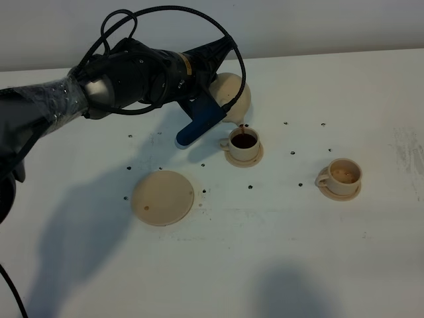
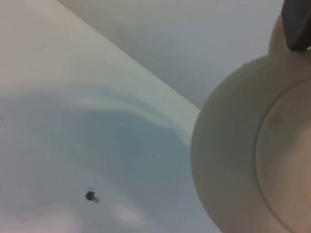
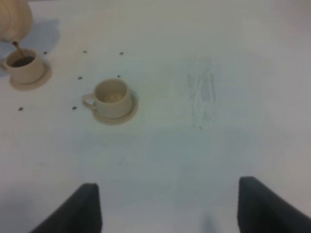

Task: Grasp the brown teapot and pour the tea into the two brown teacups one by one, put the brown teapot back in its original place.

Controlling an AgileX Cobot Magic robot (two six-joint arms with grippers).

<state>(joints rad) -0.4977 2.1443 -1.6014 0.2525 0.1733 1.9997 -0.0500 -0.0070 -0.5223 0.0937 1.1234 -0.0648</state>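
Exterior high view is showing the left gripper [image 1: 211, 109] reaching across the white table [image 1: 318, 265] and holding the brown teapot [image 1: 233, 91] aloft, tilted spout-down. Its fingers are clamping the pot, though the exact grip point is hidden behind the arm. A thin dark stream is falling from the spout into the nearer teacup [image 1: 242, 142], which is sitting on its small saucer and showing dark tea inside. The other teacup [image 1: 342, 176] is standing on its own saucer well apart to the right, its inside looking pale. The flat tan saucer disc [image 1: 162, 197] is lying by itself in front of the arm, apart from both cups. The right gripper [image 3: 167, 194] is hovering over the table near the other teacup, its dark fingers [image 3: 82, 208] spreading wide apart.
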